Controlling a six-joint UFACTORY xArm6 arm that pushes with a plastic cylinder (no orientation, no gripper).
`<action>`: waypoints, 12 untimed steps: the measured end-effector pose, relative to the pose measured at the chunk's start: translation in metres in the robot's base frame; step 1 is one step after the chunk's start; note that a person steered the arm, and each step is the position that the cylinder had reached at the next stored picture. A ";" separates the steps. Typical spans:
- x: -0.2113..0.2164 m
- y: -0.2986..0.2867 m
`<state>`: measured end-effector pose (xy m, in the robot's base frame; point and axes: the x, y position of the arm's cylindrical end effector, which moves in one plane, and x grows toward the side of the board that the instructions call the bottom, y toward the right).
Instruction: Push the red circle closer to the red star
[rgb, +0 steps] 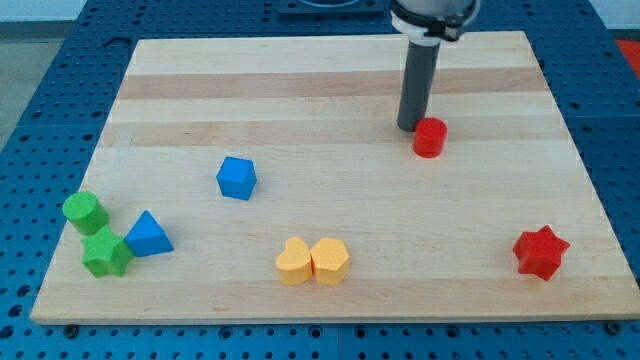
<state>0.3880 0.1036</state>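
The red circle (430, 137), a short cylinder, stands on the wooden board (330, 90) at the upper right of centre. The red star (541, 252) lies near the board's lower right corner, well apart from the circle. My tip (410, 127) rests on the board just to the upper left of the red circle, touching or nearly touching its side. The dark rod rises from there to the arm's head at the view's top.
A blue cube (236, 178) sits left of centre. A green cylinder (84, 211), a green star (106, 253) and a blue triangle (148, 235) cluster at the lower left. Two yellow blocks (313, 261) lie side by side at the bottom centre.
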 end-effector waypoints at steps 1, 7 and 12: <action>0.017 0.015; 0.108 0.057; 0.119 0.094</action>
<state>0.5071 0.1973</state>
